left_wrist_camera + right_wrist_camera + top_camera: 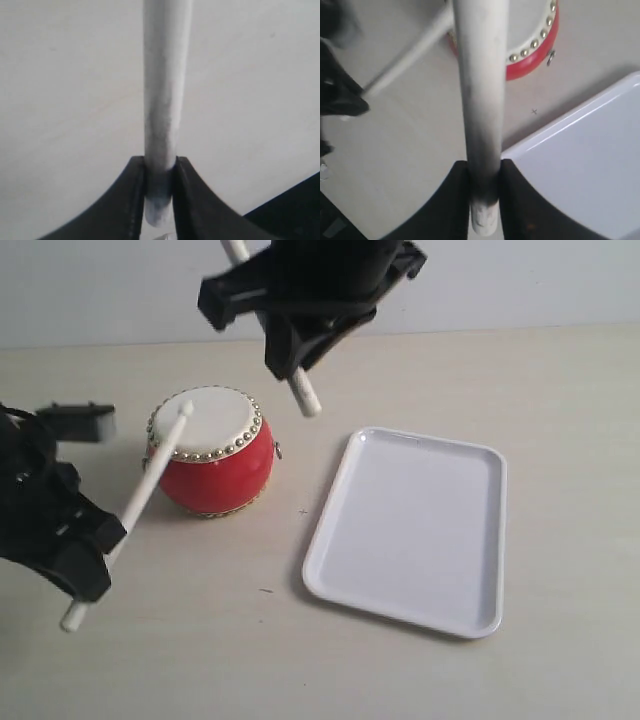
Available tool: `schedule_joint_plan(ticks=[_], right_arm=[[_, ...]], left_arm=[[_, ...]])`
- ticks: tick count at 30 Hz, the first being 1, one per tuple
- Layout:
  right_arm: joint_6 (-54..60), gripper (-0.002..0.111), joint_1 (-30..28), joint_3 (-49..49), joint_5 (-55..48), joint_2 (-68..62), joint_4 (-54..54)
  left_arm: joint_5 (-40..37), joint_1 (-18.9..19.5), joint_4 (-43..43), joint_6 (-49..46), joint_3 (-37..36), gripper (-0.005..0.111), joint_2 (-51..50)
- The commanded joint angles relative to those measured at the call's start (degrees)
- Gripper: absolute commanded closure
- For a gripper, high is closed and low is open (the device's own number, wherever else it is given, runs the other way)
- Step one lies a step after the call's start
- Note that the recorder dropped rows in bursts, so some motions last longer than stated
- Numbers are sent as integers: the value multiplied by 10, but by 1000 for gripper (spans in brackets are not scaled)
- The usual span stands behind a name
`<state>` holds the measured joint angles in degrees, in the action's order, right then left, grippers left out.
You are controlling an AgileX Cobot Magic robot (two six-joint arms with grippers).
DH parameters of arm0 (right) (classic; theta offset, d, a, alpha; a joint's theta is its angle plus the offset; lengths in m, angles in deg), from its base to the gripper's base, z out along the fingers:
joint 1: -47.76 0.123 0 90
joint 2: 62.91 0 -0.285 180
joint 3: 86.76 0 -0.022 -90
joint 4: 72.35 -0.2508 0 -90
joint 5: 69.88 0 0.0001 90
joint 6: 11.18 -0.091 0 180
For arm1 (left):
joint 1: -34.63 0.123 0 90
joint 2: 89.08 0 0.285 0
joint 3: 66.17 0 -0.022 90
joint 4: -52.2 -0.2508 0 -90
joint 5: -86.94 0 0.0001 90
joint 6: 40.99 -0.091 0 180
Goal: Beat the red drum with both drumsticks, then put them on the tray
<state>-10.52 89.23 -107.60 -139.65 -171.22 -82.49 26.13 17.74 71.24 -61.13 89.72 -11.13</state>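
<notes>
The red drum point(212, 455) stands left of the white tray point(420, 525). My left gripper point(98, 550) is shut on one pale drumstick point(150, 485); the stick slants up and its tip rests on the drum's cream skin. In the left wrist view that drumstick point(162, 100) is pinched between the left gripper's point(160, 182) jaws. High over the drum's right side, my right gripper point(287, 352) is shut on the second drumstick point(303, 395), its tip hanging in the air. The right wrist view shows this drumstick point(480, 100) held in the right gripper point(484, 182), above the drum point(535, 55) and tray point(590, 170).
The pale tabletop point(200, 660) spreads around the drum and tray. Nothing lies in the tray. A grey wall point(520, 280) runs behind the table. The left arm's black body point(335, 90) shows at the edge of the right wrist view.
</notes>
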Motion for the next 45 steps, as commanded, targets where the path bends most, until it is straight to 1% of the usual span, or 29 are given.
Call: schedule_joint_plan(ticks=[1, 3, 7, 10, 14, 17, 19, 21, 24, 27, 30, 31, 33, 34, 36, 37, 39, 40, 41, 42, 45], right_arm=[[6, 108, -3, -2, -2, 23, 16], [6, 108, -3, 0, -2, 14, 16], [5, 108, -3, 23, -2, -33, 14], [3, 108, -3, 62, -2, -84, -7], [15, 108, -2, 107, -2, -159, -75], [16, 108, -2, 108, -2, -191, -97], [18, 108, -2, 108, -2, -191, -94], [19, 108, -3, 108, -2, -172, -80], [20, 108, -3, 95, -2, -118, -47], [18, 108, -3, 71, -2, -51, -26], [17, 108, -3, 42, -2, 5, -26], [16, 108, -3, 33, -2, 18, -26], [16, 108, -3, 25, -2, 31, -26], [11, 108, -3, 23, -2, 32, -17], [6, 108, -3, 25, -2, 12, -14], [6, 108, -3, 26, -2, 1, -14], [6, 108, -3, 34, -2, -34, -17], [6, 108, -3, 44, -2, -64, -18], [6, 108, -3, 52, -2, -83, -18], [6, 108, -2, 71, -2, -116, -28], [20, 108, -2, 106, -2, -199, -80]], left_arm=[[-57, -4, 6, -6, 35, 107, -89], [-59, -4, 17, -9, 40, 107, -76], [-62, 3, 9, -3, 40, 107, 5], [-49, 31, 2, 20, 40, 107, 89], [-25, 72, -2, 40, 40, 107, 188], [-8, 78, -5, 41, 40, 107, 230], [5, 78, -5, 41, 40, 107, 235], [14, 78, -5, 40, 35, 107, 227], [11, 68, 8, 21, 28, 107, 185], [0, 38, 24, -7, 28, 107, 103], [0, 8, 21, -23, 33, 107, 10], [-8, 1, 16, -23, 42, 107, -29], [-39, -3, 12, -23, 59, 107, -74], [-80, -3, 12, -23, 77, 107, -116], [-92, -3, 13, -18, 87, 107, -130], [-92, -3, 13, -17, 88, 107, -119], [-92, -2, 8, -12, 88, 107, -61], [-92, -1, -6, 4, 88, 107, -8], [-92, 2, -10, 10, 88, 107, 25], [-92, 12, -18, 18, 88, 107, 86], [-54, 33, -90, 78, 88, 107, 226]])
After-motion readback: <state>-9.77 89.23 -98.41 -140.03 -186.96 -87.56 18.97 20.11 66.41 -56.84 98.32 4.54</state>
